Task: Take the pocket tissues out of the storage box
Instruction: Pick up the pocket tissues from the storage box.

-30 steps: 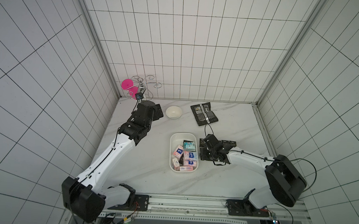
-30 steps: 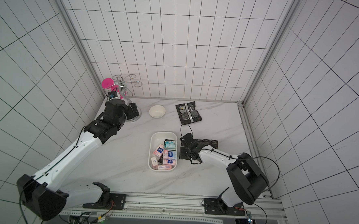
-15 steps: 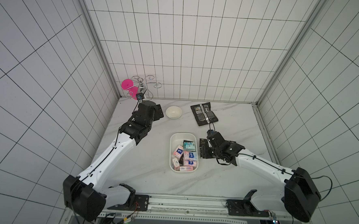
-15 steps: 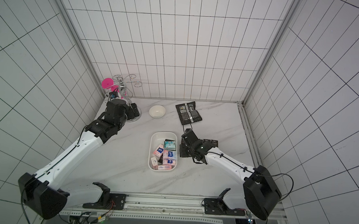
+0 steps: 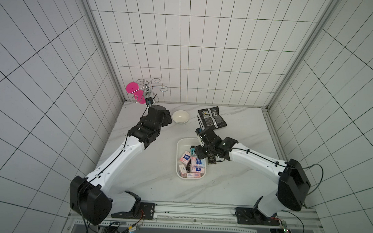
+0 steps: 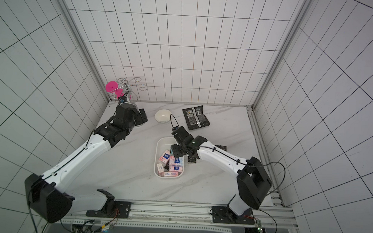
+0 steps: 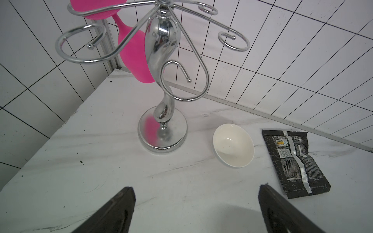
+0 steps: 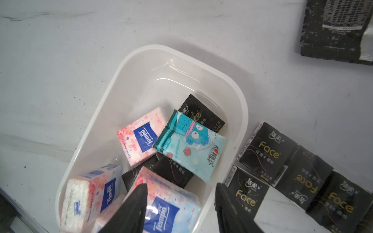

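At least five black packets [image 8: 268,153]: out of the storage box [image 8: 240,105] and lying edge to edge on the table [image 8: 60,60], just beside the box's long wall on the right arm's side.
Box interior: the end nearest the foil pouch [image 8: 339,30] is bare, and the other half is crowded.
Pocket tissues inside: at least six. A teal packet [image 8: 191,145] lies tilted on a black Face packet [image 8: 201,115]. The pink-white packets [image 8: 141,137] sit beside and beyond it, some leaning on the box wall.
Right gripper [image 8: 179,189]: jaws apart with nothing between them. It hangs over the crowded end of the box, one finger above a pink-white packet and the other above the rim or just outside it.
Left gripper [image 7: 194,201]: jaws apart and empty, well away from the box, near the bowl [image 7: 233,145] and the chrome stand [image 7: 161,129].
Step, as I judge it: lining up on the next packet in the box.
Risk, rim: if the claw drops as it stands, the outer finger may land on the box rim — tipping or dragging the box, or shoving the black packets beside it.
Risk, two at once: the packets overlap closely, so closing on one may pinch a neighbour that later drops back in.
Risk, soft wrap: the wrapping looks glossy and yielding — a shallow pinch on a corner may slip.
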